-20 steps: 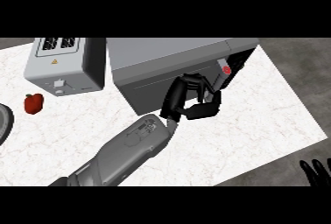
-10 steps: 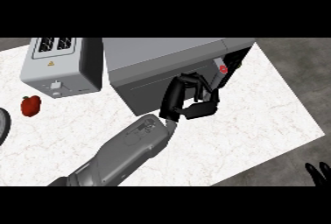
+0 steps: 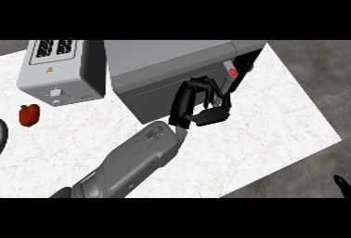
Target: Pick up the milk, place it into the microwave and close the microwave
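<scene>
At the far left a red pepper (image 3: 29, 115) lies on the white counter (image 3: 274, 125), with a toaster (image 3: 58, 69) behind it, just beside the microwave (image 3: 171, 60). The microwave's grey front faces the open counter, a red button (image 3: 233, 72) at its right end. The left hand (image 3: 205, 116) is against that front below the button, fingers curled round nothing visible. The milk cannot be seen. Right of the hand the counter lies bare up to its slanting edge. At the lower right corner only a sliver of the right hand (image 3: 339, 182) shows; its state cannot be told.
</scene>
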`<control>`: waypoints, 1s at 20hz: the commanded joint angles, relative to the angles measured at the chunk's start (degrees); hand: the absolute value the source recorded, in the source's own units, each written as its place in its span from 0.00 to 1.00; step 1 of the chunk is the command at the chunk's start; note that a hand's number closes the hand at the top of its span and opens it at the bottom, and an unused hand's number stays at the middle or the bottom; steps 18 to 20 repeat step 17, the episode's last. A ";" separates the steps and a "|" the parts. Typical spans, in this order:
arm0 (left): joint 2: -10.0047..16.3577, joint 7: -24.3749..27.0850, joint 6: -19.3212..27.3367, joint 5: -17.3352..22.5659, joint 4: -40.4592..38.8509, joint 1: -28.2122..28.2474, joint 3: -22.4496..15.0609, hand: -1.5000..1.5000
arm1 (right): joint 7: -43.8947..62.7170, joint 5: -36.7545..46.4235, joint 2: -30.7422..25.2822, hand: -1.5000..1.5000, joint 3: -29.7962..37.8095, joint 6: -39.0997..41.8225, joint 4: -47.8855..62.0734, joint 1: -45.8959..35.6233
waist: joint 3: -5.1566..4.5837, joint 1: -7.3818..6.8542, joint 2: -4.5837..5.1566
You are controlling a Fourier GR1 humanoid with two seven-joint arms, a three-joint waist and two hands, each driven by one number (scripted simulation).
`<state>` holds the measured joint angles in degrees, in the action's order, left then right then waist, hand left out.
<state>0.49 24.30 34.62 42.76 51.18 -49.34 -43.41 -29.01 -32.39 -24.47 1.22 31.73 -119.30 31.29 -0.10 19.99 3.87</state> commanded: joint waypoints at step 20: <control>-0.48 2.39 -0.77 4.60 -6.67 -5.31 0.86 1.00 | 1.88 -6.35 -3.08 0.00 0.71 3.16 -2.98 2.93 | 0.12 1.37 1.13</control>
